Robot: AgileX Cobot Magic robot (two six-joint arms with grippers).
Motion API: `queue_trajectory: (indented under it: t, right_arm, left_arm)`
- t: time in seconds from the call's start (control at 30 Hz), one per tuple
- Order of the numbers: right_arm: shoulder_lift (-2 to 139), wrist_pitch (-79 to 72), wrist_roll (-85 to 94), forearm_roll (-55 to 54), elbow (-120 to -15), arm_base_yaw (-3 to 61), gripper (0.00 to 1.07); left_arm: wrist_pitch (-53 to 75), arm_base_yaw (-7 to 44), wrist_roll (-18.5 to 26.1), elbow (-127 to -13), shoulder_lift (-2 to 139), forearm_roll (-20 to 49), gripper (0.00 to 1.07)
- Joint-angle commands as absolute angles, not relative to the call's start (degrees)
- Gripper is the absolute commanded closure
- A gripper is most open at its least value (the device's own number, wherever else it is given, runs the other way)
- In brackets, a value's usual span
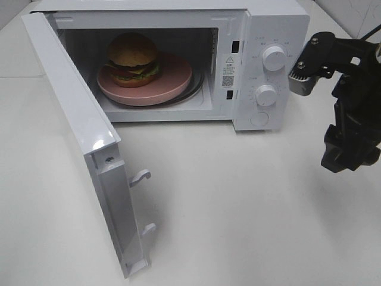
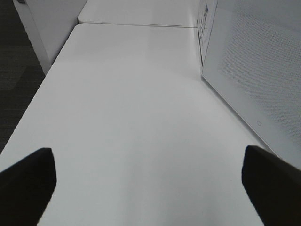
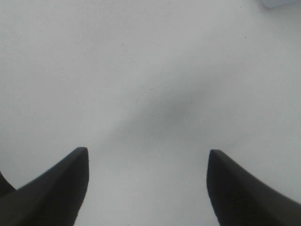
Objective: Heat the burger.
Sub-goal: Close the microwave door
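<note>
The burger (image 1: 132, 56), a domed orange-brown bun with filling, sits on a salmon-pink plate (image 1: 172, 83) inside the white microwave (image 1: 268, 24). The microwave door (image 1: 77, 119) stands wide open, swung out to the left. My right gripper (image 1: 348, 161) hangs over the table to the right of the microwave, pointing down. In the right wrist view it (image 3: 148, 188) is open and empty above the bare table. My left gripper (image 2: 148, 183) is open and empty; it does not show in the exterior high view. Its wrist view shows the outer face of the door (image 2: 254, 70) beside it.
Two round knobs, the upper (image 1: 274, 58) and the lower (image 1: 266, 95), are on the microwave's right panel. Two door latch hooks (image 1: 140, 176) stick out of the open door's edge. The white table (image 1: 238, 208) spreads in front of the microwave.
</note>
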State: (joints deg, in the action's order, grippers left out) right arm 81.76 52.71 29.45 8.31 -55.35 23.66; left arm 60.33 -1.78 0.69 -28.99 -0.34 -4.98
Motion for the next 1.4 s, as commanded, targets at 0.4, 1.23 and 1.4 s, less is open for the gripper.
queue_trajectory:
  t: [0.4, 1.23, 1.4]
  right_arm:
    - [81.3, 48.8, 13.8, 11.3, -54.9, 9.9, 0.2]
    - [51.7, 56.0, 0.7, -0.4, -40.1, -1.0, 0.31]
    - [42.3, 55.3, 1.4, -0.4, -36.7, -1.0, 0.31]
  left_arm:
    - [59.9, -2.0, 1.0, -28.9, -1.3, -5.1, 0.01]
    - [59.9, -2.0, 1.0, -28.9, -1.3, -5.1, 0.01]
    - [59.9, -2.0, 1.0, -28.9, -1.3, -5.1, 0.01]
